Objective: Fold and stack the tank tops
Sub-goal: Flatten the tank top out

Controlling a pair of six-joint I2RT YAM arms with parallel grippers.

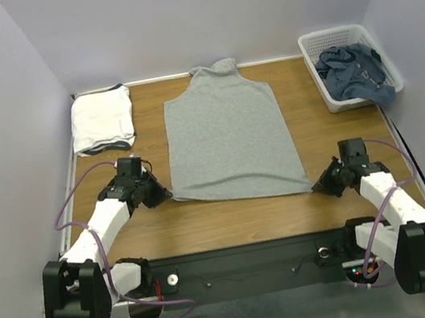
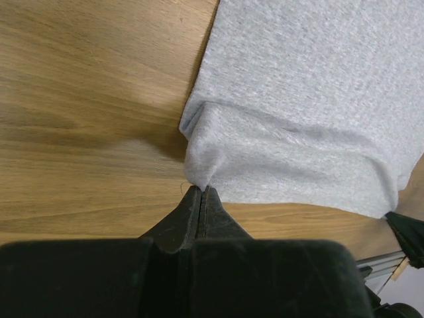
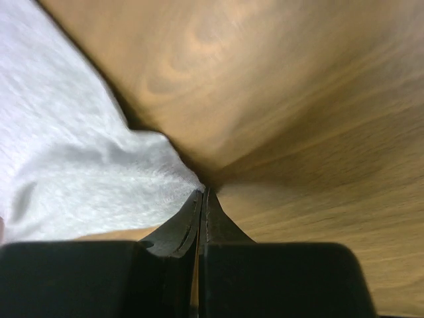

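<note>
A heather grey tank top (image 1: 227,136) lies flat in the middle of the table, straps at the far end, hem toward me. My left gripper (image 1: 163,193) is shut on its near left hem corner, which shows pinched at the fingertips in the left wrist view (image 2: 201,189). My right gripper (image 1: 320,184) is shut on the near right hem corner, seen pinched in the right wrist view (image 3: 203,191). A folded white tank top (image 1: 102,120) lies at the far left. A dusty blue top (image 1: 354,70) lies crumpled in the basket.
A white plastic lattice basket (image 1: 320,80) stands at the far right corner. Grey walls close in the table on three sides. A black rail runs along the near edge between the arm bases.
</note>
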